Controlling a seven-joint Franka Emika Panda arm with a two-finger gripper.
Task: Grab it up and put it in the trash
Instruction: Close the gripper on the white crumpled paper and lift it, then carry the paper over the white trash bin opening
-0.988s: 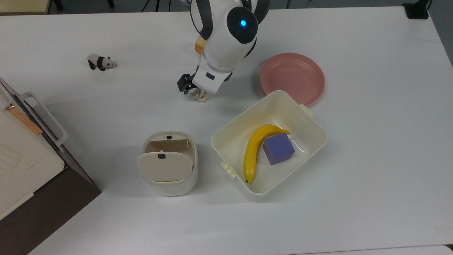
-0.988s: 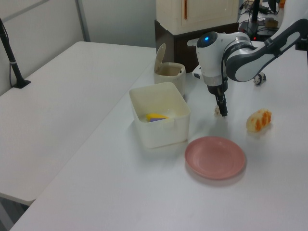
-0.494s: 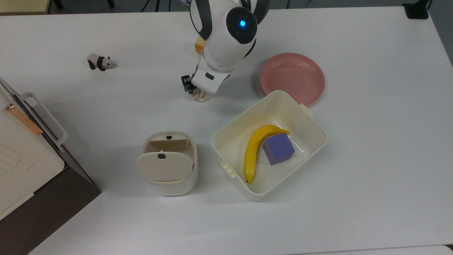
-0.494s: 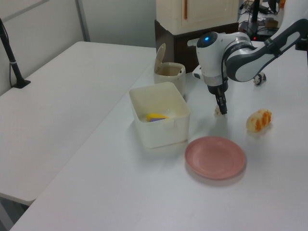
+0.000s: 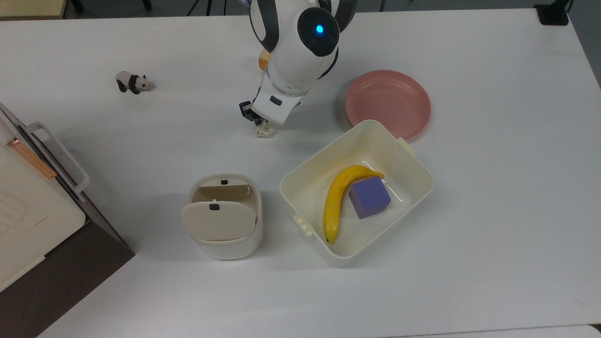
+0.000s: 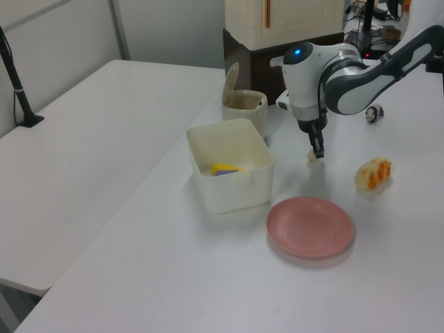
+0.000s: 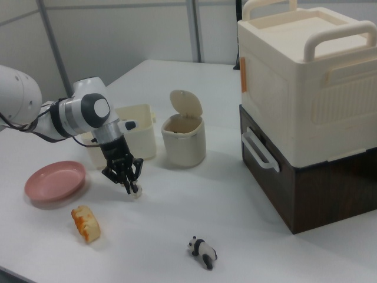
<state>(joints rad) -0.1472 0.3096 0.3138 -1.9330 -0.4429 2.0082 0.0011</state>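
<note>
The gripper [image 5: 259, 123] now has its two fingers drawn in tight on the paper ball [image 5: 264, 130], while one second ago they stood wide on both sides of it. In the right view the fingers [image 7: 128, 184] come together to a narrow point with the ball [image 7: 136, 190] pinched at their tips. The arm has not risen since then, and in the left view the ball [image 6: 313, 155] still seems to rest on the table [image 5: 493, 188], though I cannot tell this surely. I judge that the grasp is made and the lifting is still to come; the carrying is not yet done.

The ball is small, off-white and much wrinkled, and partly hidden under the fingers. It is near the middle of the table in the top view, well apart from the trash [image 5: 223, 216]. The trash stands at about seven o'clock from the ball, with its flap lid [image 5: 218, 220] tilted and the tan inside showing.
</note>
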